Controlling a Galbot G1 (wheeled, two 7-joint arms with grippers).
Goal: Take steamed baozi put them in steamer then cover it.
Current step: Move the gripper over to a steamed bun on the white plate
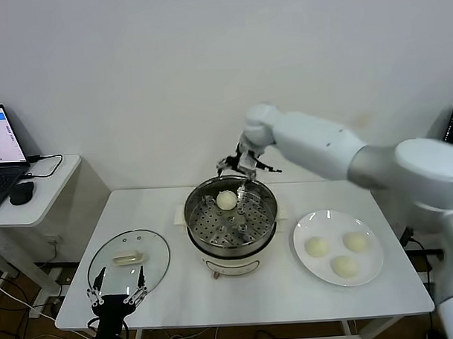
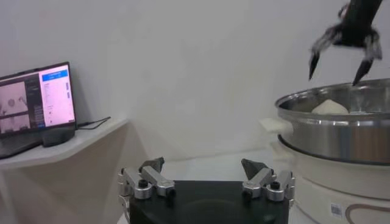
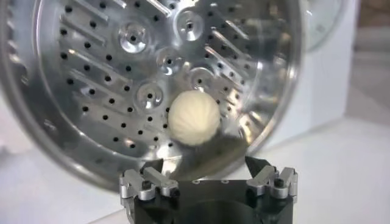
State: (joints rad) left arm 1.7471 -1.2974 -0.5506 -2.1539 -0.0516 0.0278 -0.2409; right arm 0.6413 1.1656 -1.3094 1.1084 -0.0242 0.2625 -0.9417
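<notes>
baozi [image 1: 226, 200] near steamer [image 1: 195, 219] far rim, right gripper [image 1: 242, 168] above, jaws spread

Steamer [image 1: 231, 227] is sitting mid-table: shiny steel pot, perforated tray inside, cream-white base. One baozi [image 1: 226, 200] is lying on the tray near the far rim, smooth, round, cream-white. Three more baozi [image 1: 316, 246] [image 1: 355, 241] [image 1: 344, 266] are waiting on the plate, right of the steamer. Cover [image 1: 129, 260] is lying flat left of the steamer, handle up.
</notes>
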